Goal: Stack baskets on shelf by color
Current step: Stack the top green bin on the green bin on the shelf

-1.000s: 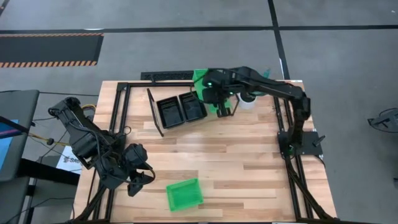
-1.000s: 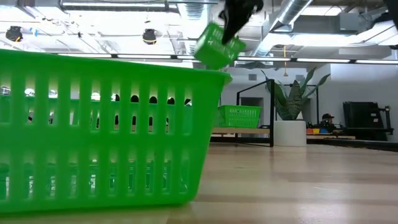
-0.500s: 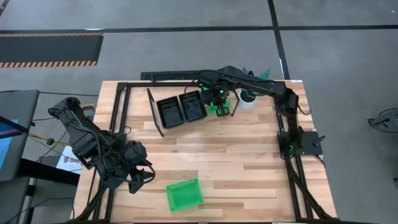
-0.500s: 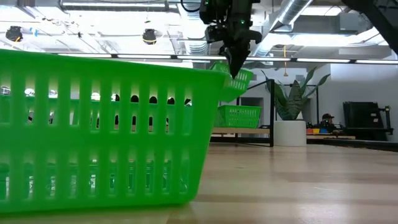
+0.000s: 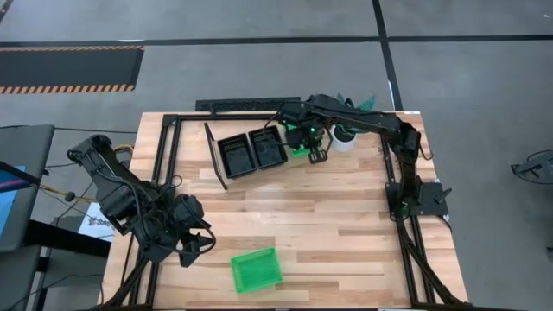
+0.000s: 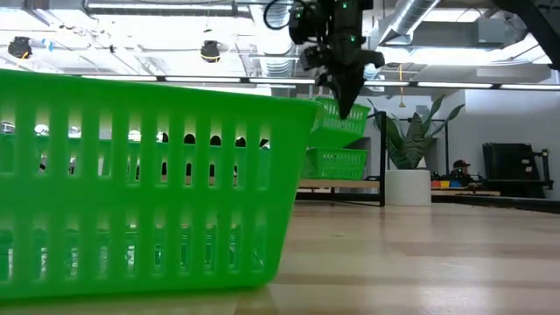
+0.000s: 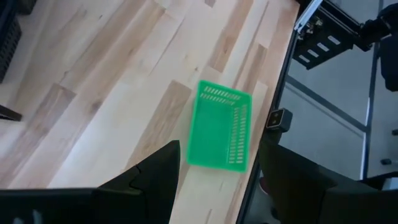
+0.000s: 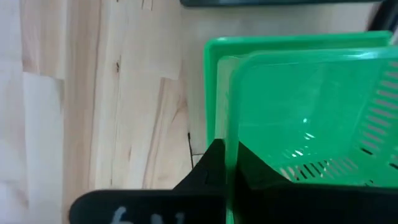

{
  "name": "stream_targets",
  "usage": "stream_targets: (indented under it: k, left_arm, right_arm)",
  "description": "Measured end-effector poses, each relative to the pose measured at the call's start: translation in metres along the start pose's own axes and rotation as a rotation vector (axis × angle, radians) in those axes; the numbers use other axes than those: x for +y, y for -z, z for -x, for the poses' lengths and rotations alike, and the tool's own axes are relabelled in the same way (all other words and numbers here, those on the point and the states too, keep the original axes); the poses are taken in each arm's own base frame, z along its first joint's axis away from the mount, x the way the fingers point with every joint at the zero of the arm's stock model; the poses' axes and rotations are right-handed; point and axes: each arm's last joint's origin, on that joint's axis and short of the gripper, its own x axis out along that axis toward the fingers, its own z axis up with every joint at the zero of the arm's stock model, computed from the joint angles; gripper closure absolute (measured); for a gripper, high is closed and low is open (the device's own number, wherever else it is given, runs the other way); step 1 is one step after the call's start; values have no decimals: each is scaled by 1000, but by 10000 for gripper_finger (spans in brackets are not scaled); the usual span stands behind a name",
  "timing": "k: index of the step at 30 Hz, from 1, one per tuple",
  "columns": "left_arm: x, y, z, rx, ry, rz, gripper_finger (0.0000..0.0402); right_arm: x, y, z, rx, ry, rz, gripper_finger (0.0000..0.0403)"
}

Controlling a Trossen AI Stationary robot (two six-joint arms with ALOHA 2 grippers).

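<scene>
My right gripper (image 5: 315, 154) hovers over the shelf (image 5: 259, 168) at the table's far side, shut on a green basket (image 6: 339, 121). That basket hangs tilted just above another green basket (image 6: 336, 164) resting on the shelf, whose rim (image 8: 214, 46) shows beneath it in the right wrist view. Two black baskets (image 5: 235, 156) (image 5: 268, 149) sit side by side on the shelf to the left of it. A third green basket (image 5: 257, 269) lies on the table near its near edge. My left gripper (image 7: 217, 186) is open and waits above the table, left of that basket (image 7: 219, 127). My right gripper holds the upper green basket by the rim of one side wall (image 8: 227, 124). One finger (image 8: 249, 169) is inside the basket and one (image 8: 210, 163) outside, coming from above and pointing down. The basket is tilted; whether it touches the green basket beneath, I cannot tell.
A white pot (image 5: 346, 138) with a plant stands right of the shelf, close to my right arm. A thin black bar (image 5: 214, 155) slants at the shelf's left end. A black strip (image 5: 233, 105) lies along the far edge. Bare planks (image 5: 302, 216) stretch across the table's middle.
My right gripper has come down toward the shelf with the green basket. The basket was high and steeply tipped; now it is lower and closer to level, right above the green basket on the shelf.
</scene>
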Motion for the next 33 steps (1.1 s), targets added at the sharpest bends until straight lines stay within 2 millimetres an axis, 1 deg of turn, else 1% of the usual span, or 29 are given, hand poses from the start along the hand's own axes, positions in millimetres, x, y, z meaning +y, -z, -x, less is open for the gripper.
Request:
stream_targets:
  k: [5, 8, 11, 15, 22, 33]
  left_arm:
    - [0, 0, 0, -11, -8, -2, 195]
    - [1, 0, 0, -8, -14, -2, 195]
    - [1, 0, 0, -8, -14, 8, 195]
    - [2, 0, 0, -6, -20, 16, 195]
    - [2, 0, 0, -5, -23, 15, 195]
    - [2, 0, 0, -5, -25, 13, 195]
  right_arm:
    - [3, 0, -14, 21, -13, 18, 376]
    - [4, -1, -23, 17, -9, 26, 377]
    - [4, -3, -29, 11, 9, 37, 384]
    - [3, -4, -31, 42, 68, 66, 387]
    - [2, -5, -31, 26, 78, 70, 366]
    - [2, -5, -31, 21, 79, 74, 345]
